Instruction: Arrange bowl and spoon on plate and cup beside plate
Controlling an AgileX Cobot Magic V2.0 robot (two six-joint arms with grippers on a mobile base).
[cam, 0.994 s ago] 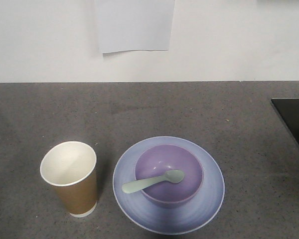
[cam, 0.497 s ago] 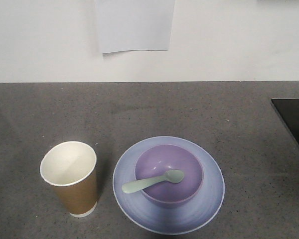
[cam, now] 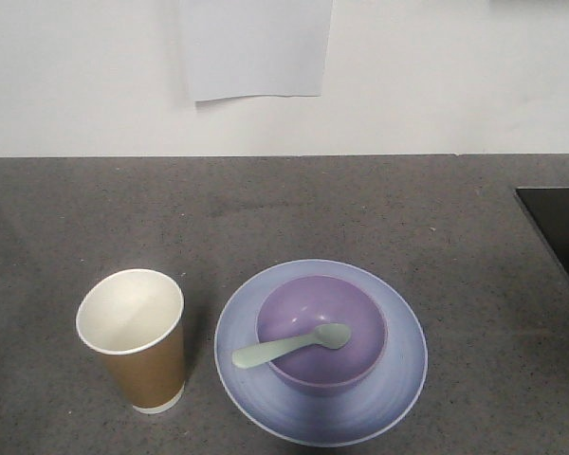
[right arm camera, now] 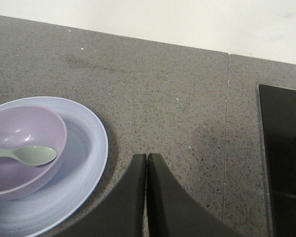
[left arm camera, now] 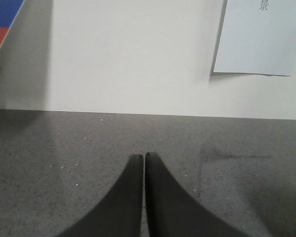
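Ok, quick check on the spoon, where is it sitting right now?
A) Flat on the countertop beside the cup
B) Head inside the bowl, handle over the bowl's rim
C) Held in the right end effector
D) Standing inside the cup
B: the front view shows the spoon with its head down in the bowl and its handle crossing the bowl's rim, above the plate; the cup holds nothing.

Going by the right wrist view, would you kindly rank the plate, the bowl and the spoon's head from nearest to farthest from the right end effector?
1. The plate: its rim lies just left of the shut right end effector.
2. The bowl: on the plate, further left.
3. The spoon: its head rests inside the bowl, slightly beyond the bowl's near wall.
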